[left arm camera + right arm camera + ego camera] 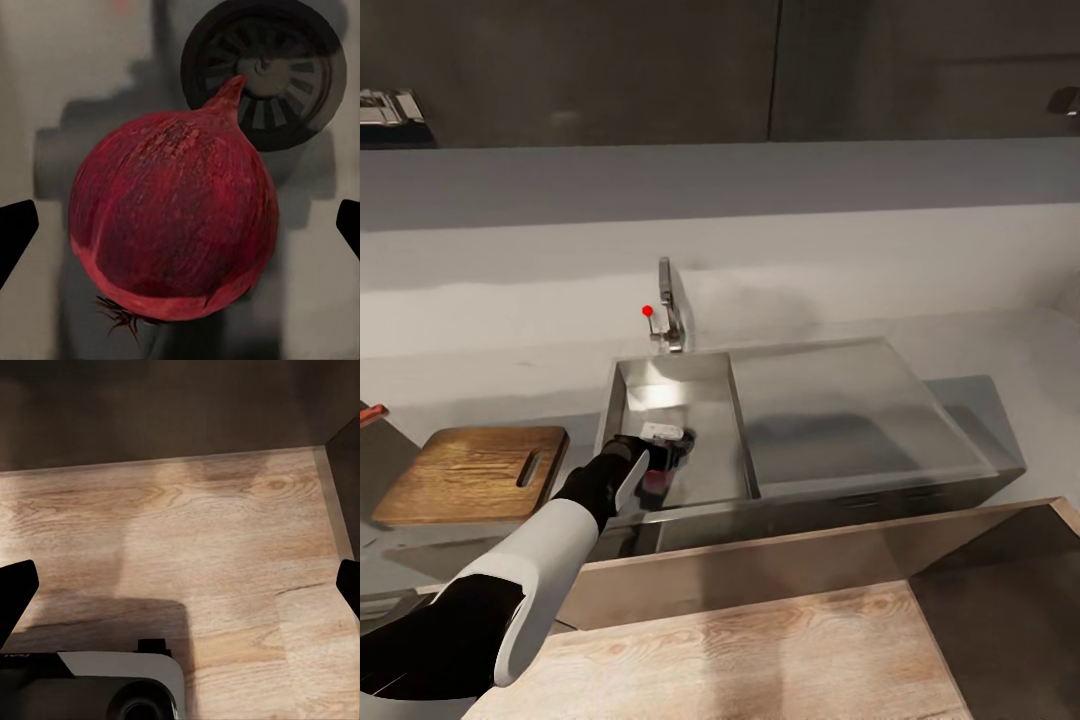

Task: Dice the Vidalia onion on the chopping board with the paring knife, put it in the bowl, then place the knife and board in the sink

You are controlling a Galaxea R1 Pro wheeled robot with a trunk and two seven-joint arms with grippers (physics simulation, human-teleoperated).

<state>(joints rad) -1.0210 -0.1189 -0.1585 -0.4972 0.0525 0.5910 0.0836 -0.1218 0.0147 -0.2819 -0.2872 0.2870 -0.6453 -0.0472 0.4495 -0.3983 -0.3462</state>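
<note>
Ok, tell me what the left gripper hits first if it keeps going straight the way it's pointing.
Most likely the red onion: in the left wrist view it sits between the open left gripper's fingertips, with the sink floor and drain behind it. Exact depth is unclear.

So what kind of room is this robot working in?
Most likely a kitchen: a rectangular grey metal sink with a chrome tap, a brown wooden chopping board on the grey countertop, and a red onion beside the drain.

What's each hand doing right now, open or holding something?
Left hand: open, fingers either side of the onion in the sink.
Right hand: open, empty.
</note>
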